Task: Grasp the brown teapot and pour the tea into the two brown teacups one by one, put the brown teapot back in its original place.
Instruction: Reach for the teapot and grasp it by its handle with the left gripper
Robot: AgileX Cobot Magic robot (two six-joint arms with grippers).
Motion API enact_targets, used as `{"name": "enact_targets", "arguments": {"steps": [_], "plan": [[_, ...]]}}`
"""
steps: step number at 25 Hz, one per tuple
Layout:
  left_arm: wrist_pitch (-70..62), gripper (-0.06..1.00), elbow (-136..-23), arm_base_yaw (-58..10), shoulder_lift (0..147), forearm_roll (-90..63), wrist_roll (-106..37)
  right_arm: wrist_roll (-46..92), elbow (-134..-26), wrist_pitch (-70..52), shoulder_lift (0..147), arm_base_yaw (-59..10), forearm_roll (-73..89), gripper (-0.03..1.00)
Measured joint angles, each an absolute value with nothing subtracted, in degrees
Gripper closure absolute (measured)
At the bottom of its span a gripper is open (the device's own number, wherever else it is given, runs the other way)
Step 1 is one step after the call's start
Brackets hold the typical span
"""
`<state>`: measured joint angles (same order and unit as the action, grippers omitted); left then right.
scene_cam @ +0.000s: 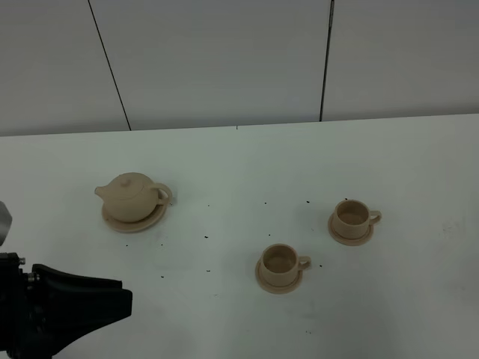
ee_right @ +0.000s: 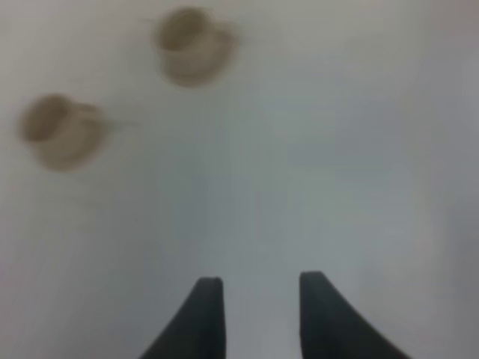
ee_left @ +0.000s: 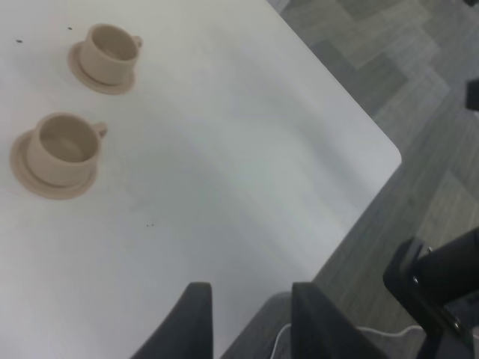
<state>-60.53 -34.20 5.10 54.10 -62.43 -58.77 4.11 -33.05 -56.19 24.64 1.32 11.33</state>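
Observation:
The brown teapot (scene_cam: 131, 196) stands lidded on its wide saucer (scene_cam: 120, 222) at the table's left, spout pointing left. The two brown teacups sit on small saucers: one near the front middle (scene_cam: 283, 260) (ee_left: 63, 146), the other farther right (scene_cam: 353, 216) (ee_left: 111, 51). Both appear blurred in the right wrist view (ee_right: 191, 41) (ee_right: 60, 131). Their insides look beige; the tea is not visible. My left gripper (ee_left: 251, 295) is open and empty, raised at the front left (scene_cam: 126, 303), well short of the teapot. My right gripper (ee_right: 260, 283) is open over bare table and is out of the high view.
The white table (scene_cam: 239, 164) carries small dark specks between the teapot and the cups. Its rounded corner (ee_left: 393, 153) and edge drop to grey patterned floor. A grey panelled wall (scene_cam: 224, 60) stands behind the table.

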Motion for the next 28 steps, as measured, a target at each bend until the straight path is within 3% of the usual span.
{"name": "enact_targets", "arguments": {"steps": [14,28], "plan": [[-58.41,0.62,-34.20,5.10,54.10,-62.43,-58.08,-2.69,-28.04,-61.11,6.07,1.32,5.10,0.73],[-58.15,0.62,-34.20,5.10,54.10,-62.43,-58.02,-7.94,-27.77,-61.12,-0.34,1.32,1.80,0.73]]}}
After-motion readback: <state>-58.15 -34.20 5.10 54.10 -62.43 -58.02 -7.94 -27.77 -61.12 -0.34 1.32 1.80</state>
